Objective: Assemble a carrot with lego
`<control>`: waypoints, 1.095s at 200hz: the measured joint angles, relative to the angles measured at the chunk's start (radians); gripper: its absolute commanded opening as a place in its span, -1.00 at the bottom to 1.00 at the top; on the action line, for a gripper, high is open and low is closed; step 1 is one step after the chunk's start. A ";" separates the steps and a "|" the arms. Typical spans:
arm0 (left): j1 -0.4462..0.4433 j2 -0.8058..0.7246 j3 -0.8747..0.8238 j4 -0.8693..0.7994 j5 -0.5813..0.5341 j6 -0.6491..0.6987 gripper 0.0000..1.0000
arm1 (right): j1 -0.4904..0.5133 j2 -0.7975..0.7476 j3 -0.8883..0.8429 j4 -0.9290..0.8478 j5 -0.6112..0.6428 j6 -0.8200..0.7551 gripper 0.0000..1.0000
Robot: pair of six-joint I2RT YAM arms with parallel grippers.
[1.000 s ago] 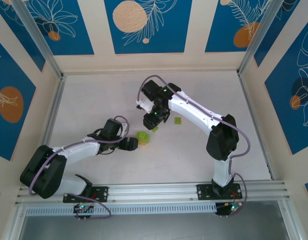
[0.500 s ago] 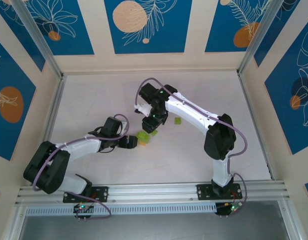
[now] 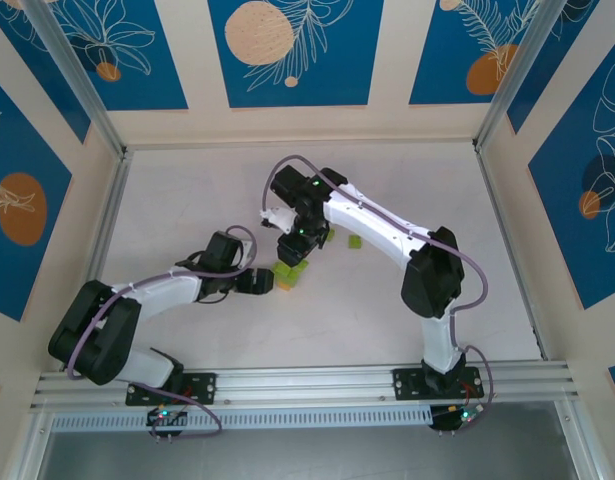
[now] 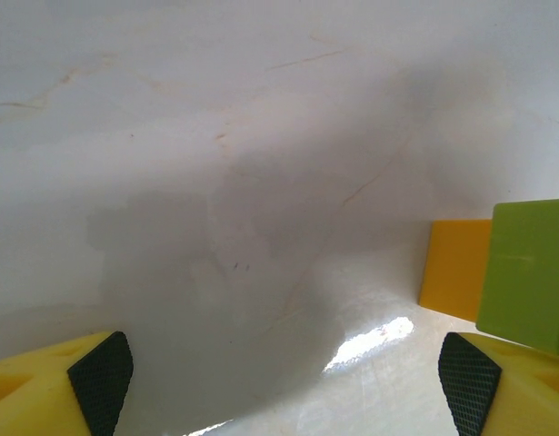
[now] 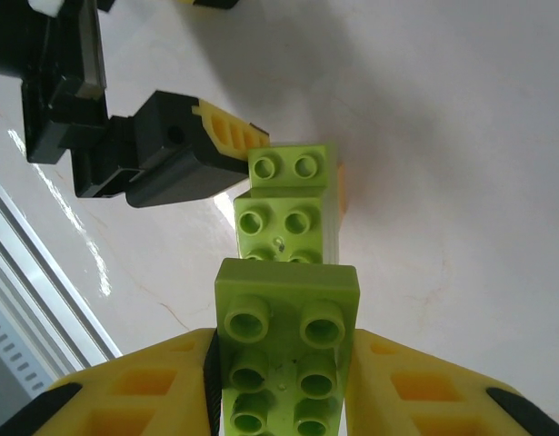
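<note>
Grips a green brick point(image 5: 286, 313) in the right hand point(image 5: 281, 368), over the half-built carrot point(image 5: 288, 213) near counter point(image 3: 187, 200) centre, ready for pressing on. Spreads the left hand point(image 4: 284, 372) wide at the carrot's 9 o'clock, one finger point(image 4: 515, 386) against it, apparently as a brace.

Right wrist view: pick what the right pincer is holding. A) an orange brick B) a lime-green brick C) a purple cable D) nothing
B: the right pincer is shut on a lime-green brick, which fills the gap between its jaws.
</note>
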State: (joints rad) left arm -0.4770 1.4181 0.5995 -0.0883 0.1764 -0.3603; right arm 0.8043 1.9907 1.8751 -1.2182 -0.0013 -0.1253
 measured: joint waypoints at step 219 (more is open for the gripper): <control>0.022 -0.164 -0.027 -0.109 -0.021 -0.045 0.80 | 0.034 0.160 0.161 -0.063 0.012 -0.007 -0.27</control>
State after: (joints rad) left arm -0.4549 1.2545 0.5724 -0.1970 0.1558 -0.4057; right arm 0.8383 2.1509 2.0365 -1.2808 0.0109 -0.1326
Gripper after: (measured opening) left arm 0.901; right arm 0.369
